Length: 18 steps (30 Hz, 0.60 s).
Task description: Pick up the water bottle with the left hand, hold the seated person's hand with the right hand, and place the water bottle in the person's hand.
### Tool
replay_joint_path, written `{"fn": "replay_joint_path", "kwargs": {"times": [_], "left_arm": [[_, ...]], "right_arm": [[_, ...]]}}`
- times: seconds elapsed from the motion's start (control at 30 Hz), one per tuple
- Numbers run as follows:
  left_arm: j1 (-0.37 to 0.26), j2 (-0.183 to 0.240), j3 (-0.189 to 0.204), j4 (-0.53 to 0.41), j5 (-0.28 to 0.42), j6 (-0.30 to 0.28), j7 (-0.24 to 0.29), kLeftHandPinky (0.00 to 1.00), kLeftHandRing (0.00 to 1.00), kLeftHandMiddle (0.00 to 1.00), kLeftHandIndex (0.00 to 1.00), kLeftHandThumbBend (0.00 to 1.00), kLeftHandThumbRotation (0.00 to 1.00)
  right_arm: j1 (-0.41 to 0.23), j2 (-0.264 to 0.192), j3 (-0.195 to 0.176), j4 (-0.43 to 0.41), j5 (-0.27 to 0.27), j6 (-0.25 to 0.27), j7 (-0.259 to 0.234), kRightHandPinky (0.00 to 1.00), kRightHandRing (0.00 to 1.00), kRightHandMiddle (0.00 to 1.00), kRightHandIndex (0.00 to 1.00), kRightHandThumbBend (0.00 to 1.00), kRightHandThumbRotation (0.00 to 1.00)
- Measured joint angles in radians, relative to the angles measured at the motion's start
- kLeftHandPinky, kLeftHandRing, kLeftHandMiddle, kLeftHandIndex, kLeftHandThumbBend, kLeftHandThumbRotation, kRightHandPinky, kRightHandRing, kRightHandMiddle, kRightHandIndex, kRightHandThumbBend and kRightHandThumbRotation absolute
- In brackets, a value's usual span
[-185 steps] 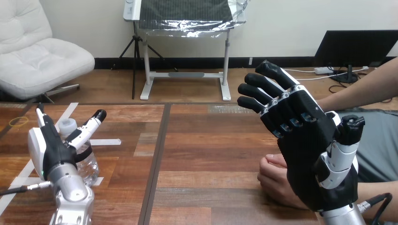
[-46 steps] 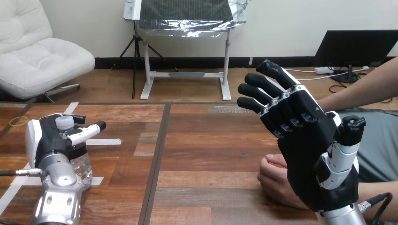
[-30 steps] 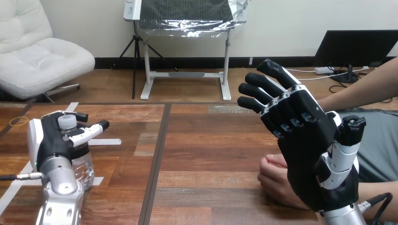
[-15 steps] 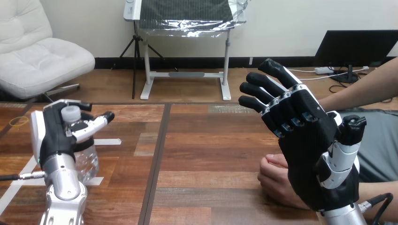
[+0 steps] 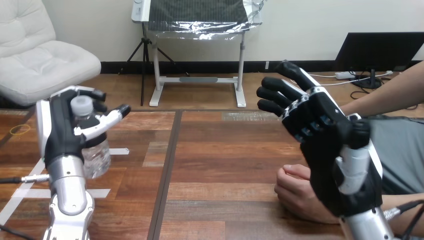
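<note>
Water bottle [image 5: 97, 156] in curled fingers of left hand [image 5: 60, 135]; right hand [image 5: 325, 165] upright, fingers straight, near person's hand [image 5: 295, 192].

No text, number, brand or sign can be read here: none on the white-capped clear plastic water bottle [image 5: 99, 157], and none on the white tape strips [image 5: 118, 151] stuck to the brown wooden counter [image 5: 225, 160].
</note>
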Motion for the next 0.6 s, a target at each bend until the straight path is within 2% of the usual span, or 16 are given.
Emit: {"fn": "replay_joint_path", "kwargs": {"times": [0.27, 0.4, 0.6], "left_arm": [[0.024, -0.011, -0.021, -0.058, 0.000, -0.073, -0.029, 0.31, 0.37, 0.40, 0.41, 0.82, 0.00], [0.035, -0.022, -0.029, -0.099, 0.000, -0.082, -0.043, 0.31, 0.37, 0.40, 0.41, 0.82, 0.00], [0.048, -0.036, -0.045, -0.163, -0.003, -0.083, -0.075, 0.30, 0.36, 0.40, 0.41, 0.82, 0.00]], "right_arm": [[-0.095, -0.070, -0.052, 0.105, -0.093, -0.026, -0.021, 0.74, 0.78, 0.79, 0.80, 0.82, 0.86], [-0.142, -0.115, -0.076, 0.157, -0.138, -0.036, -0.036, 0.72, 0.77, 0.78, 0.78, 0.85, 0.85], [-0.206, -0.192, -0.118, 0.248, -0.223, -0.079, -0.076, 0.70, 0.76, 0.78, 0.78, 0.86, 0.87]]}}
